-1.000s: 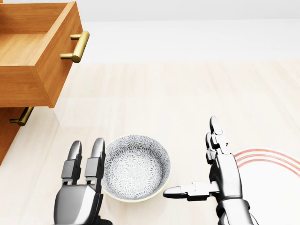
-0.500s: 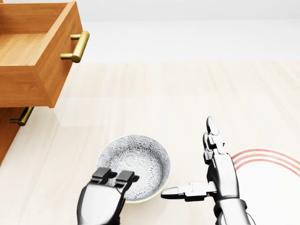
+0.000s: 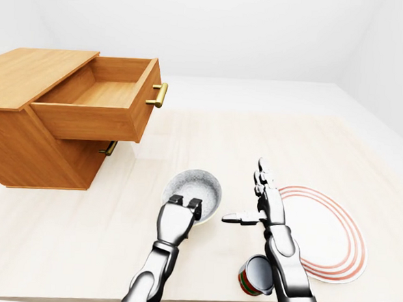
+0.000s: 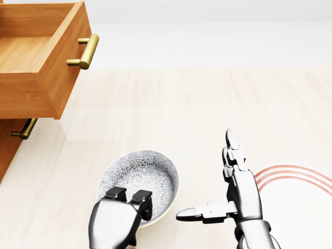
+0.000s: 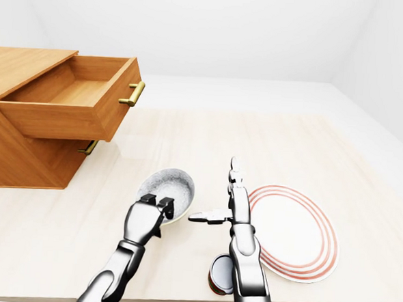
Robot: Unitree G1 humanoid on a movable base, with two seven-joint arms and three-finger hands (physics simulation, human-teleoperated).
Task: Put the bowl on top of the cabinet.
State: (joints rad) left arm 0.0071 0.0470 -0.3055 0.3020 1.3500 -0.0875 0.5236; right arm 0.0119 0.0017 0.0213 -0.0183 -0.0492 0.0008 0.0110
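Gripping bowl [image 4: 141,175], left robot hand [image 4: 116,222] hides lower rim; right robot hand [image 4: 243,199] splayed.

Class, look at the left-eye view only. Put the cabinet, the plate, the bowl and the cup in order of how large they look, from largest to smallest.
1. cabinet
2. plate
3. bowl
4. cup. It is only partly visible, so its place after the bowl is less sure.
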